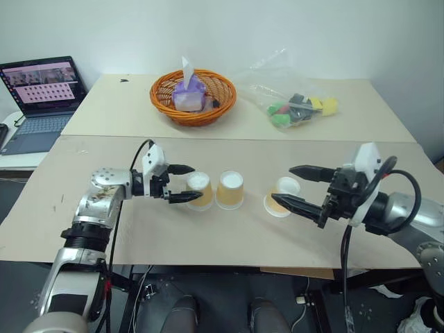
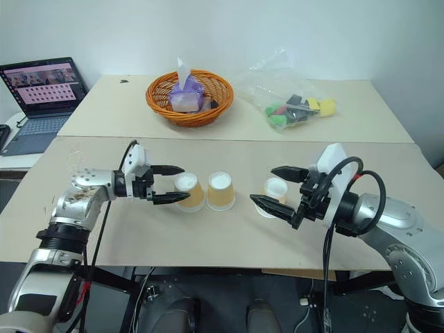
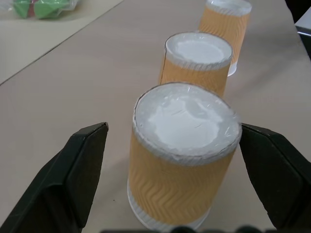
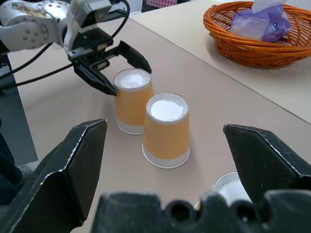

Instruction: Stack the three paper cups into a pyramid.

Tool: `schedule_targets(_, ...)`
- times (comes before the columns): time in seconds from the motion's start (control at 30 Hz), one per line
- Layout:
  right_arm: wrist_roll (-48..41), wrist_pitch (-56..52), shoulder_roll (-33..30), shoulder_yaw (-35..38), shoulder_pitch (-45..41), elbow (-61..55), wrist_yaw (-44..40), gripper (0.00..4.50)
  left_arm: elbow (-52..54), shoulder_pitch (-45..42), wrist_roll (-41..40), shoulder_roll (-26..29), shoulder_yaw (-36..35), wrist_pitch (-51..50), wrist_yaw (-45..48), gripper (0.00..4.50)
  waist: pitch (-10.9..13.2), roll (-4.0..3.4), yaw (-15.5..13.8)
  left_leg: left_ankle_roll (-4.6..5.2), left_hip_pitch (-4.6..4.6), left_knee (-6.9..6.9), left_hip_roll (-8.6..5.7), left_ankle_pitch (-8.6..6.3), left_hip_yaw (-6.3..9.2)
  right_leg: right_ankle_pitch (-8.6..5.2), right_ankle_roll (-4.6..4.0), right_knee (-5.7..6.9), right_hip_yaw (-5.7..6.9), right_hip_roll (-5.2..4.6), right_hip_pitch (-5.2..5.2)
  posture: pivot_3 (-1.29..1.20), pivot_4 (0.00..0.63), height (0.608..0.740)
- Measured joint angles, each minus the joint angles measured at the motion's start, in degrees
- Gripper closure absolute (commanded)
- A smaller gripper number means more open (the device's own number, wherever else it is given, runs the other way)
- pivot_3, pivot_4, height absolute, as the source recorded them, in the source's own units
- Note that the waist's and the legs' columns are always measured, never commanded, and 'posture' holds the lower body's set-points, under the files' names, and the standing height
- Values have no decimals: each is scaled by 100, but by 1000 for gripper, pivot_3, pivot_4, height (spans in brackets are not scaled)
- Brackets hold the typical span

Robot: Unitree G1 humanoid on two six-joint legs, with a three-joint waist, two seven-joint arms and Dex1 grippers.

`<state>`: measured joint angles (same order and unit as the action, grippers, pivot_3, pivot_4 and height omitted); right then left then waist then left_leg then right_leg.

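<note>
Three tan-orange paper cups stand upside down in a row on the near table. My left gripper is open around the left cup, one finger on each side with a small gap to the cup. The middle cup stands close beside it. The right cup is a little further off, partly behind the lower finger of my right gripper. That gripper is open and holds nothing, pointing toward the row. No cup rests on another.
An orange wicker basket with a purple packet stands on the far table. A clear bag of coloured toys lies to its right. A laptop sits on a side surface at the far left.
</note>
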<state>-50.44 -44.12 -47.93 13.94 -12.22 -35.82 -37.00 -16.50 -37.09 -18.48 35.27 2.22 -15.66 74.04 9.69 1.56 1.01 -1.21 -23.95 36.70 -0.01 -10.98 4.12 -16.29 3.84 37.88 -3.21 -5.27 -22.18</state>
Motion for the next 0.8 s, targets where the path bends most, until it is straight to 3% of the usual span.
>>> schedule_targets(0.33, 202, 84, 19, -62, 142, 219, -245, 0, 842, -535, -935, 736, -395, -1481, 278, 45, 1, 0, 7, 0, -2, 0, 1, 0, 0, -1, 2, -3, 1, 1, -2, 0, 150, 740)
schedule_targets(0.63, 726, 862, -242, 947, 1061, 1783, -1303, 0, 894, -700, -1086, 933, -544, -1710, 277, 45, 1, 0, -9, 1, 0, 0, 1, 0, -3, -1, 2, -2, 1, 1, 1, 0, 150, 740)
schedule_targets(0.8, 1451, 1261, -266, 382, 1001, 2366, -1576, 0, 929, -697, -1085, 942, -545, -1710, 173, 45, 1, 0, 102, 0, 2, 0, 6, 0, -5, -1, 2, 2, -2, 5, -1, 0, 150, 740)
